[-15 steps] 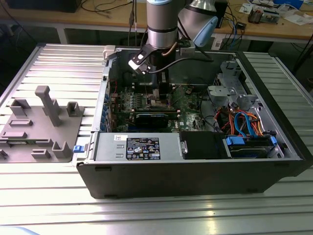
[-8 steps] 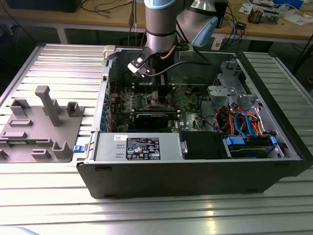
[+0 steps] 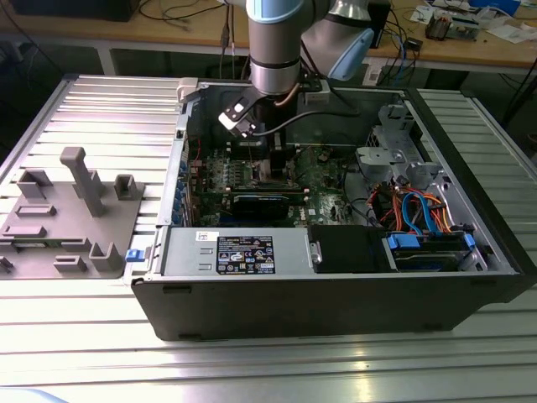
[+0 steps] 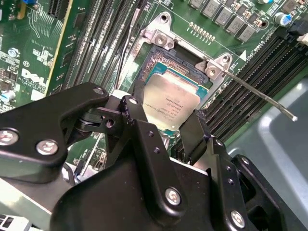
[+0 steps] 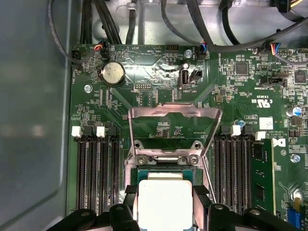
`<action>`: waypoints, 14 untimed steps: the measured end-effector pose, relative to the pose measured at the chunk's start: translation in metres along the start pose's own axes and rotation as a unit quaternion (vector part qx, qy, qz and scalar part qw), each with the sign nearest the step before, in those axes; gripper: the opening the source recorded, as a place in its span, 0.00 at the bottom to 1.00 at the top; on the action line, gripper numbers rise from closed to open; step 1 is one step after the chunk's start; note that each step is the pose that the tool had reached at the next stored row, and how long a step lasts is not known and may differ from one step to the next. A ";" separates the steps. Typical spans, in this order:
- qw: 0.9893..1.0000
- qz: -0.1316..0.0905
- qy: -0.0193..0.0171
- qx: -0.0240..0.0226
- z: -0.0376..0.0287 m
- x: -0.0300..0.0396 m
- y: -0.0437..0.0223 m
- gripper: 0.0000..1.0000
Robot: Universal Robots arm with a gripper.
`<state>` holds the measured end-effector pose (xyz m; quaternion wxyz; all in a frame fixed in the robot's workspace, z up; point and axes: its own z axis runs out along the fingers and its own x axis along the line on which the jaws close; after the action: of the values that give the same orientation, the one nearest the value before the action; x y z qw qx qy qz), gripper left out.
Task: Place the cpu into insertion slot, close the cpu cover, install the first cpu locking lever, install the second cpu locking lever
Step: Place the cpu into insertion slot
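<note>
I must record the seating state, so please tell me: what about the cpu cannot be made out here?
Second wrist view: the gripper hides the near edge of the cpu, so whether it sits in the insertion slot or hangs above it cannot be told.
First wrist view: the picture's edge cuts off the near part of the cpu.
Exterior view: the arm hides the insertion slot.

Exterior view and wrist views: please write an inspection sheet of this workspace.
Surface: ribbed metal table carrying open computer case.
Job's things: cpu over insertion slot; cpu cover raised open.
Clutter: grey fixture tray at the exterior view's left.
Grippers: claw closed on the cpu's edges.
Cables: orange and blue cables inside the case.
Surroundings: wooden bench behind.
</note>
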<state>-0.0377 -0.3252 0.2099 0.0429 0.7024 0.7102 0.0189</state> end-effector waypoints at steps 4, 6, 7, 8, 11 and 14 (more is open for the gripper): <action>1.000 0.000 0.000 0.000 0.0044 0.0002 -0.0008 0.54; 1.000 0.000 0.000 0.000 0.0053 0.0002 -0.0013 0.54; 1.000 0.000 0.000 0.000 0.0054 0.0001 -0.0014 0.54; 1.000 0.000 0.000 0.000 0.0054 0.0001 -0.0014 0.54; 1.000 0.000 0.000 0.000 0.0056 0.0002 -0.0015 0.54; 1.000 0.000 0.000 0.000 0.0066 0.0003 -0.0019 0.54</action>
<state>-0.0391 -0.3252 0.2031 0.0429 0.7024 0.7102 0.0190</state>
